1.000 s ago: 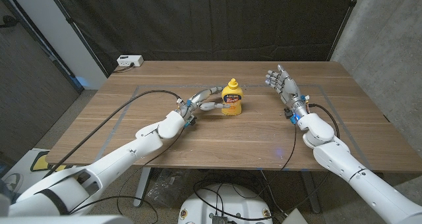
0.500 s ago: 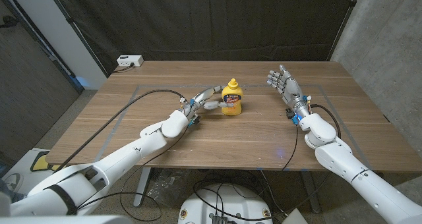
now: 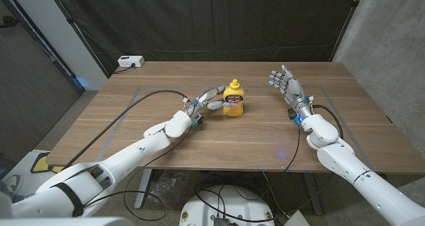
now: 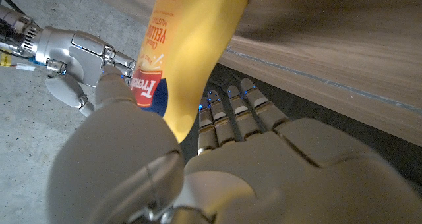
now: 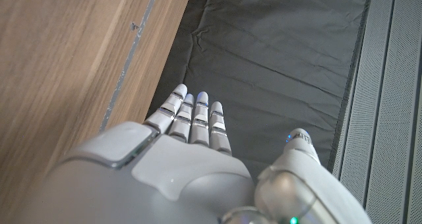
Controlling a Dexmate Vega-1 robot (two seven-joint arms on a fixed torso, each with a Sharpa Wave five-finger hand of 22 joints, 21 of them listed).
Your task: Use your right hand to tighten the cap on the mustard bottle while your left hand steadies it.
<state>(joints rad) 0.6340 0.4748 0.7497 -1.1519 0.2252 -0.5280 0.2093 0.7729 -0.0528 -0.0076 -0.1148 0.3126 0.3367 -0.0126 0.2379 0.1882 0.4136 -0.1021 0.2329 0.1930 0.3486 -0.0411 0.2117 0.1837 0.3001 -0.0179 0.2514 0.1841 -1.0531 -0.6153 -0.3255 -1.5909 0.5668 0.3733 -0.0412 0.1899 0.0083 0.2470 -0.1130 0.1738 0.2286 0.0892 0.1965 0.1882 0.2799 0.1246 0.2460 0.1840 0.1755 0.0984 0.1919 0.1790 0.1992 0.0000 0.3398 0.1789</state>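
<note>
A yellow mustard bottle (image 3: 233,101) with a yellow cap (image 3: 234,85) stands upright at the table's middle. My left hand (image 3: 210,100) reaches it from the left, its fingers (image 4: 232,112) straight behind the bottle (image 4: 178,59) and its thumb (image 4: 122,92) against the label in front. The fingers are not curled around the bottle. Well to the right of the bottle, my right hand (image 3: 286,85) is raised above the table with its fingers spread and nothing in it. The right wrist view shows the right hand (image 5: 191,158) in front of a dark curtain. It is also seen beyond the bottle as the right hand (image 4: 62,53).
A white power strip (image 3: 130,62) lies at the table's (image 3: 199,139) back left corner. Pale tape lines mark a rectangle on the wood. A black cable (image 3: 143,100) runs along my left arm. A dark curtain hangs behind the table.
My left hand has moved right, toward the bottle, so that thumb and fingers now bracket it. The right hand and the bottle have stayed in place.
</note>
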